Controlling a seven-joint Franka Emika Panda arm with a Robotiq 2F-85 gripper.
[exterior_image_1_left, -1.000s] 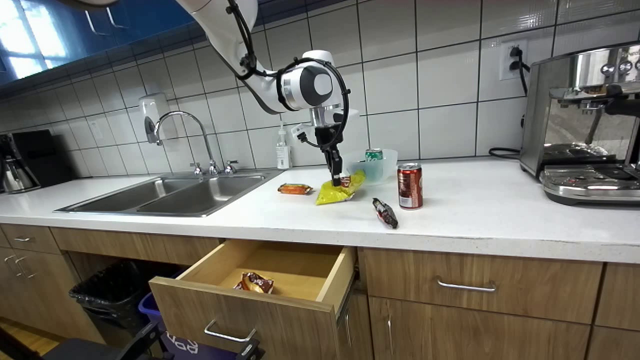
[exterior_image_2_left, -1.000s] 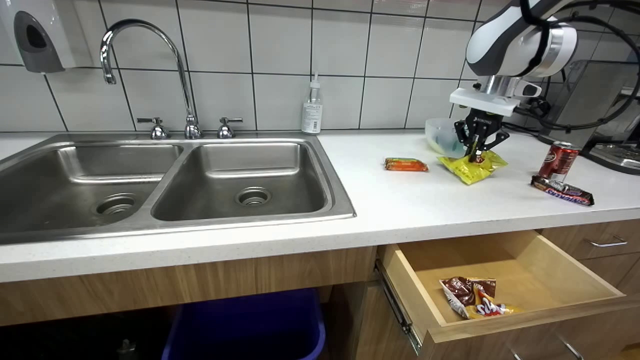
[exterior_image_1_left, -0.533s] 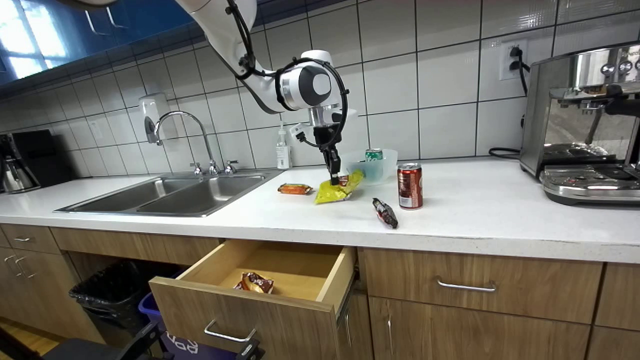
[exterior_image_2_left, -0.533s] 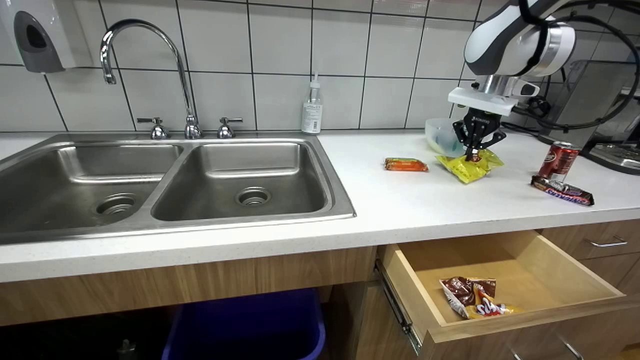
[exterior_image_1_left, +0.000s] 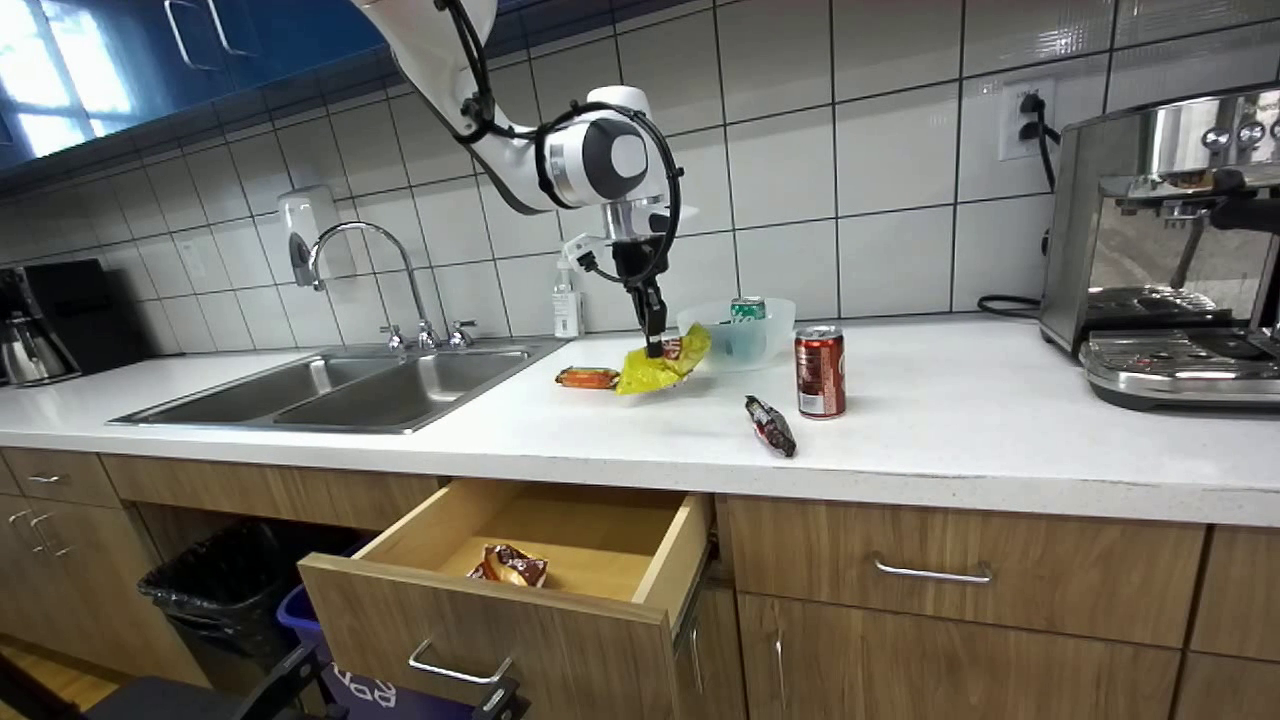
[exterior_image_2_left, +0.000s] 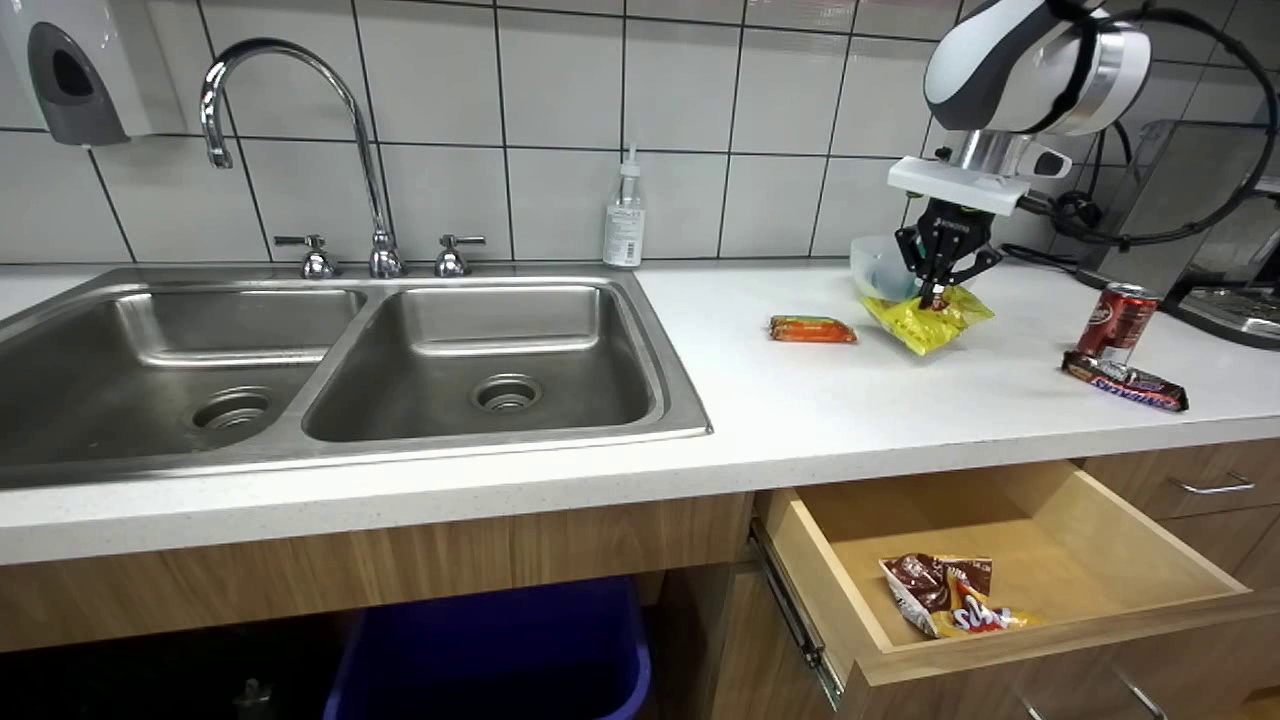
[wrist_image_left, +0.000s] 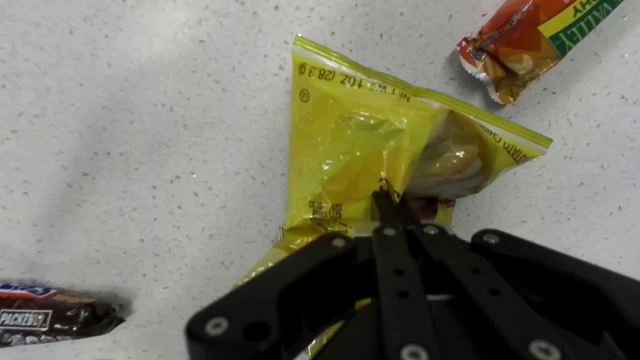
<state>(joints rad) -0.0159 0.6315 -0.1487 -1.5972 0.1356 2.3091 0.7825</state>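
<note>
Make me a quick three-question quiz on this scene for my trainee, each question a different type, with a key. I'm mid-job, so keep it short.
1. What are the jaws pinching?
2. True or false: the red soda can stands upright on the countertop.
3. Where does the Snickers bar lie?
A) in the sink
B) on the countertop
C) in the drawer

Key
1. A yellow potato chip bag.
2. True.
3. B.
</note>
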